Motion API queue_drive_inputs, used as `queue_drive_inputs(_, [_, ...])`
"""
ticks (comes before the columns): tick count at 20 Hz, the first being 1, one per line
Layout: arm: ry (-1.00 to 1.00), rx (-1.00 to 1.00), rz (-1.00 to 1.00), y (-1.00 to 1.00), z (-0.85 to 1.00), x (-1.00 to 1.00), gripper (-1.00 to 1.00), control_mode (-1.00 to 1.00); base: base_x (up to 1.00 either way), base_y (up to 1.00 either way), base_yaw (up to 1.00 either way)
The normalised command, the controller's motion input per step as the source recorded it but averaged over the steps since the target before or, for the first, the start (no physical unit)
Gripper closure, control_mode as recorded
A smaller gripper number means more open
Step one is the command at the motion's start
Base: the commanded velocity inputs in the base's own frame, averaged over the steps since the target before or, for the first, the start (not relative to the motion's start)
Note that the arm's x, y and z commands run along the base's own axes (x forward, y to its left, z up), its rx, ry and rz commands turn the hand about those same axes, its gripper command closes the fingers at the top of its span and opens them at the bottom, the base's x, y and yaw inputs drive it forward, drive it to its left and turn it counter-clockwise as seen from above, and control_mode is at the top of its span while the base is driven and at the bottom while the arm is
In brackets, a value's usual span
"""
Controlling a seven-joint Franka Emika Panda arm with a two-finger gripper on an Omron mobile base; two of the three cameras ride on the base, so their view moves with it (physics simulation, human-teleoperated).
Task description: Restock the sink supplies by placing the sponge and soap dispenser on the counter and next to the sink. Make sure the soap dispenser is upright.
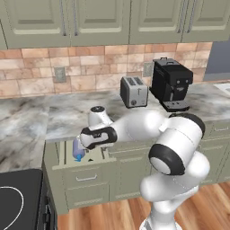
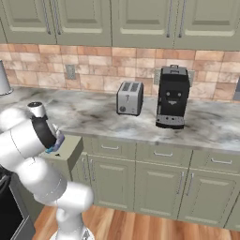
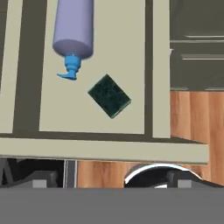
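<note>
The soap dispenser [image 3: 73,28] was seen lying in the open drawer [image 3: 94,146], the sponge [image 3: 109,95] at its five o'clock; the gripper was released, empty.

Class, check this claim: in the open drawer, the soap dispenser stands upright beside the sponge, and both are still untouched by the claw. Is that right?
Not quite. The soap dispenser is lying on its side, not upright; the hand view shows it flat on the drawer floor with its pump nozzle pointing sideways. The rest holds: the sponge lies beside it, and the claw touches neither.
</note>
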Motion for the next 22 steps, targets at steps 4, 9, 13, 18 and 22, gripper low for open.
queue_drive_inputs(4, [0.00,0.00,0.00,0.02,-0.49,0.26,-1.00,-1.00,0.00,0.00,0.00])
queue_drive_inputs(9, [0.00,0.00,0.00,0.12,-0.55,0.31,-1.00,-1.00,0.00,0.00,0.00])
queue_drive_inputs(13, [0.00,0.00,0.00,0.14,-0.32,0.08,-1.00,-1.00,0.00,0.00,0.00])
queue_drive_inputs(18, [0.07,0.00,0.00,0.18,-0.28,0.00,-1.00,-1.00,0.00,0.00,0.00])
queue_drive_inputs(22, [0.10,0.00,0.00,0.14,-0.32,0.00,-1.00,-1.00,0.00,0.00,0.00])
